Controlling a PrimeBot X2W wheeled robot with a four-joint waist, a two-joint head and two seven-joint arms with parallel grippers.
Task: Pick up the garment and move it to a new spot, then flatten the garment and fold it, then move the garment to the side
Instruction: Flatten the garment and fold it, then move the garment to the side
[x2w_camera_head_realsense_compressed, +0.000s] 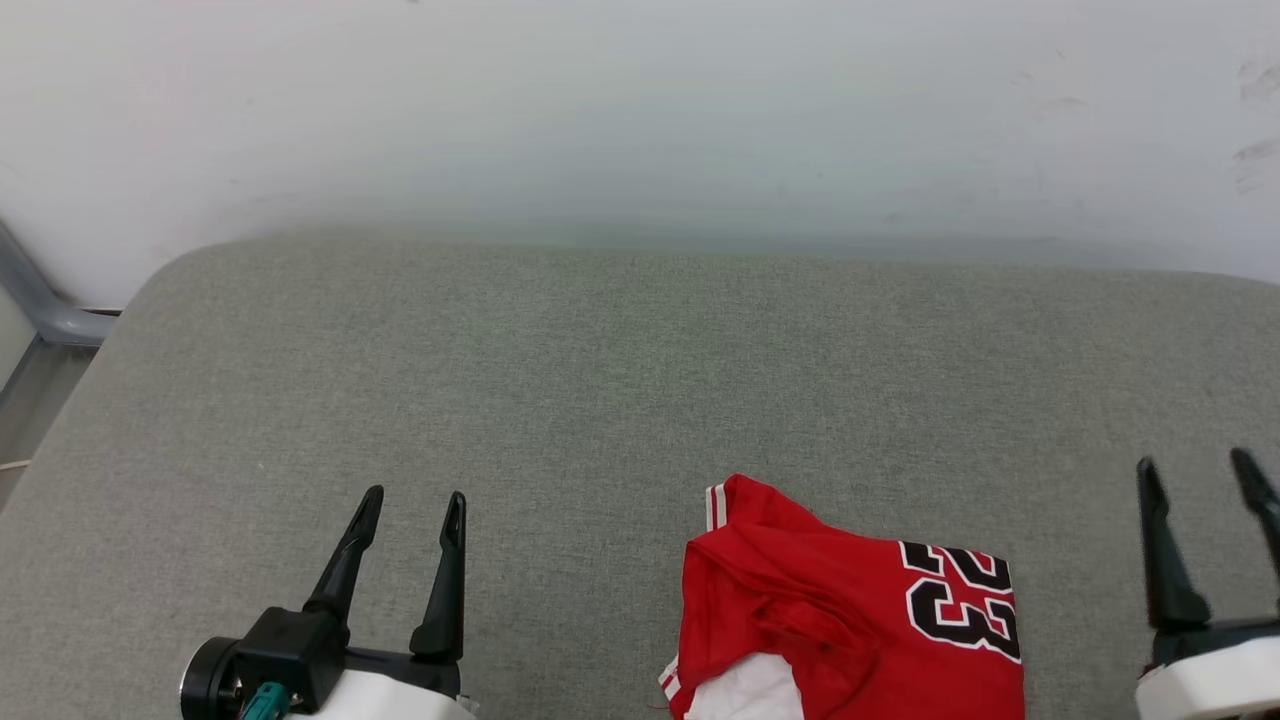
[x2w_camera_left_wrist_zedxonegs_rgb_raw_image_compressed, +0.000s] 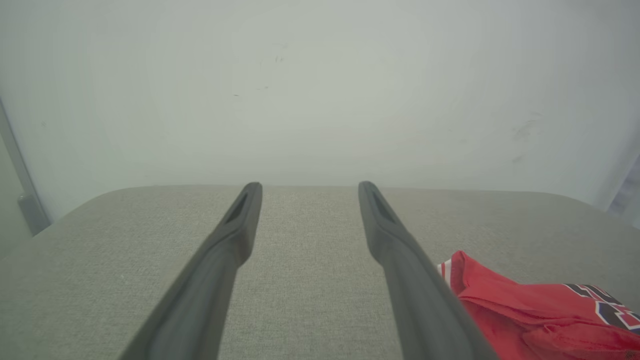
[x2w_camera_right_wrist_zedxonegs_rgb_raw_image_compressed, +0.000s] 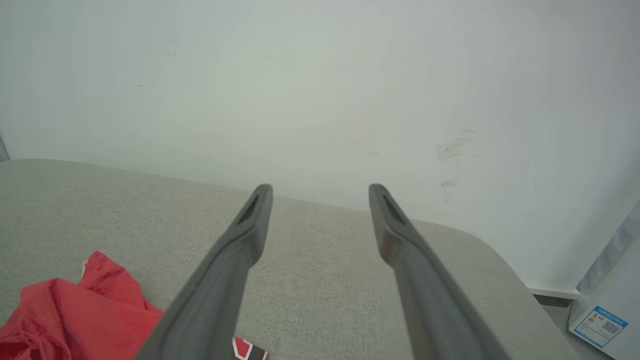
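Head view: my left gripper (x2w_camera_head_realsense_compressed: 412, 507) and right gripper (x2w_camera_head_realsense_compressed: 1197, 470) both spread wide, holding nothing. Shirt (x2w_camera_head_realsense_compressed: 850, 620) lies crumpled on grey cushion (x2w_camera_head_realsense_compressed: 600, 380), between them, nearer the right.

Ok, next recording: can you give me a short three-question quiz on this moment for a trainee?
1. True or false: the left gripper is shut on the garment.
2. Where is the garment? A) lying on the grey cushion, between the left gripper and the right gripper; B) hanging from the right gripper; C) to the left of the left gripper.
3. Fill in: the black, white-outlined number showing on the garment is ___.

Key: 1 false, both grippers are open and apart from it; 2 A; 3 23.
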